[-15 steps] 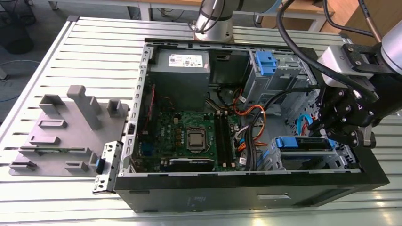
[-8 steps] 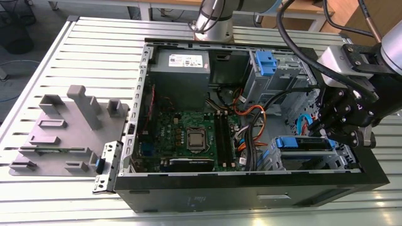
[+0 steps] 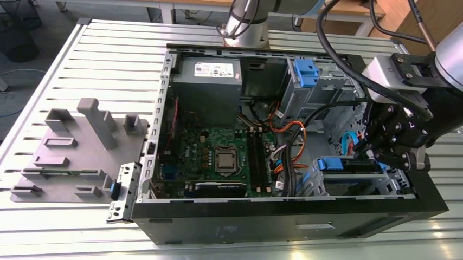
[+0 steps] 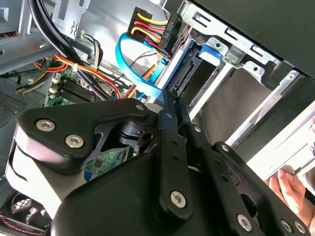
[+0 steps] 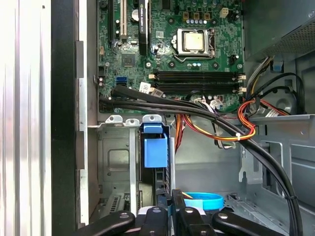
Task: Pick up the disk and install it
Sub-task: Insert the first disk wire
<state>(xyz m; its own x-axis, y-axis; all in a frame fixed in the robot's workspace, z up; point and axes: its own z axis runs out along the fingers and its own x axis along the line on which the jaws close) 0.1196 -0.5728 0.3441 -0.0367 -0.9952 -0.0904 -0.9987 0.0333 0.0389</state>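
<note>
On the exterior view's left stands the grey plastic holder block with upright posts. Rightward, inside the open black computer case, the flat silver disk with blue side rails sits in the metal drive cage and, we judge, is nearly installed. The black gripper is at the disk's end; we cannot tell whether it is grasping or released.

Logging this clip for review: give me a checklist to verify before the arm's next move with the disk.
1. Disk inside drive cage slot: ok.
2. Disk fully seated: cannot tell.
3. Gripper at the disk's end: ok.
4. Blue cable clear of gripper: not ok, looped right beside it.
5. Workspace free of people: not ok, a hand is by the case.
</note>
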